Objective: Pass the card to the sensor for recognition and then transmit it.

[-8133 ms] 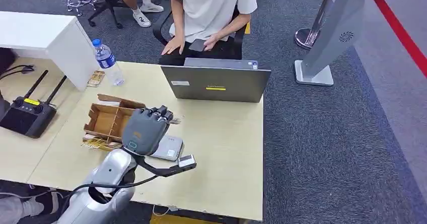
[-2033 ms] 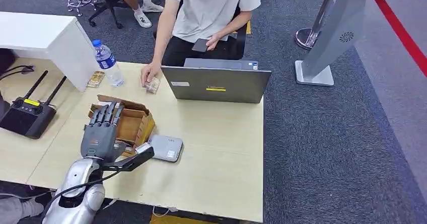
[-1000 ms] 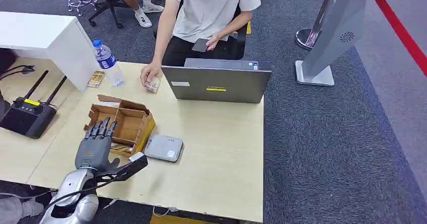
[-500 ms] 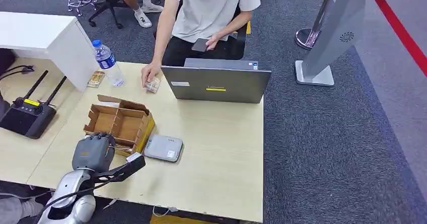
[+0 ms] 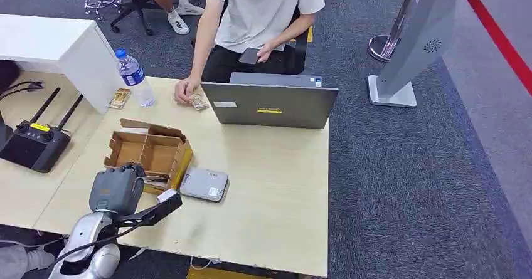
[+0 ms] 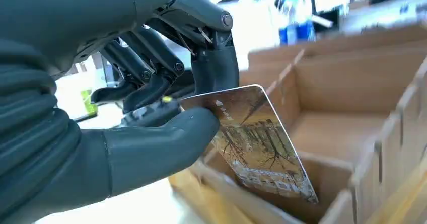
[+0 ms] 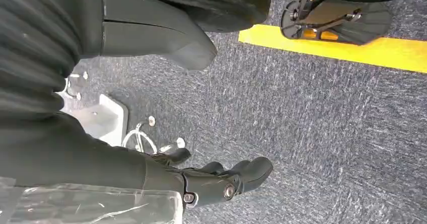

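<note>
Grey-blue carpet surrounds a pale wooden table (image 5: pixel 270 166). A person in a white shirt (image 5: pixel 260 9) sits at its far side behind an open grey laptop (image 5: pixel 270 103), one hand on a small card-like item (image 5: pixel 199 102) lying on the tabletop beside the laptop.

Near the table's front left stands an open cardboard box (image 5: pixel 150 153) with inner dividers forming several compartments. From the head view, the compartments look mostly bare brown; the near edge is hidden by the robot's hand, so its contents cannot be judged there. A flat grey sensor (image 5: pixel 204 184) lies just beside the box, on its right.

Left hand (image 5: pixel 116 188) is at the box's near left corner. Left wrist view: the thumb (image 6: pixel 166 141) and one dark finger (image 6: pixel 216 68) pinch a card (image 6: pixel 252 138) printed with a tree scene; the other fingers are curled behind it. The card is tilted, its lower end hanging over a compartment at the box's near edge, which looks to hold nothing else, though the picture is blurred there.

Right hand (image 7: pixel 201 178) hangs over the carpet, fingers open and holding nothing.

Also on the table: a water bottle (image 5: pixel 133 77) standing upright near the far left, and a black remote controller with two antennas (image 5: pixel 34 142) at the left edge.
</note>
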